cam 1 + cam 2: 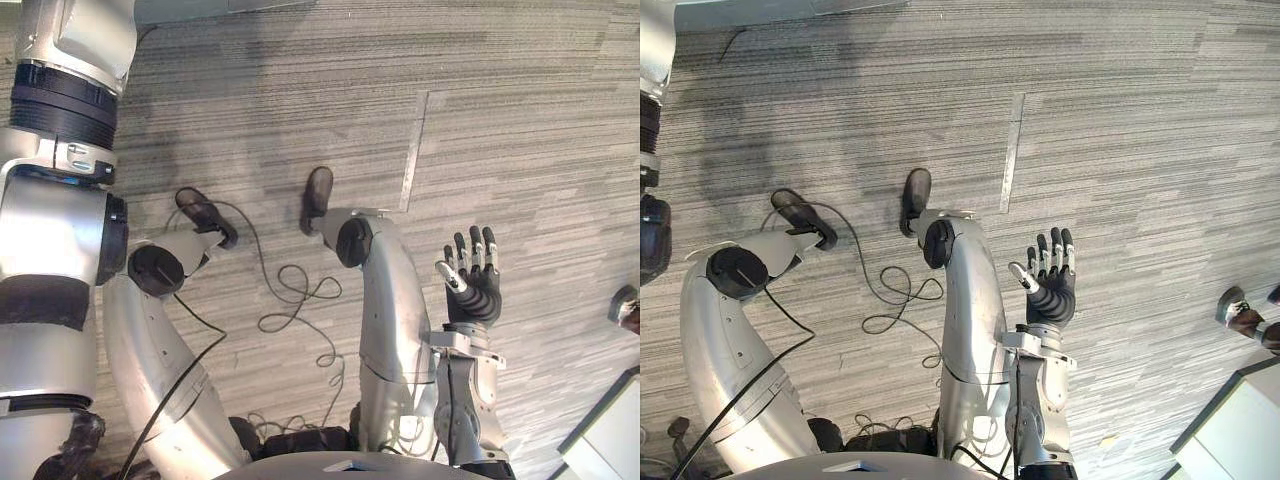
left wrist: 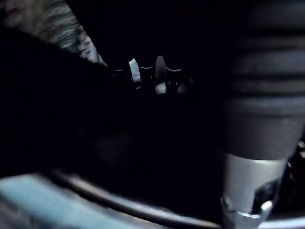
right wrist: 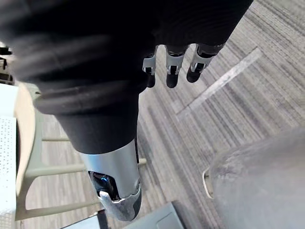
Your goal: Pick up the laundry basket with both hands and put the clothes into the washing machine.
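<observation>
A white perforated surface [image 3: 5, 157] is showing at the edge of my right wrist view, beside a cream slatted frame [image 3: 28, 143]. I cannot tell whether it is the laundry basket. It is lying well apart from my right hand [image 1: 472, 290], which is hovering over the grey carpet [image 1: 500, 120], fingers straight and spread, holding nothing. My left hand [image 2: 135, 71] is sitting in darkness, and I cannot tell its state. A person's shoe [image 1: 625, 305] and a pale cabinet corner [image 1: 610, 430] are lying off to my right.

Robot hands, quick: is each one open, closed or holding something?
Left robot hand: cannot be told, too dark there.
Right robot hand: open, silver dark-tipped fingers straight, holding nothing.
</observation>
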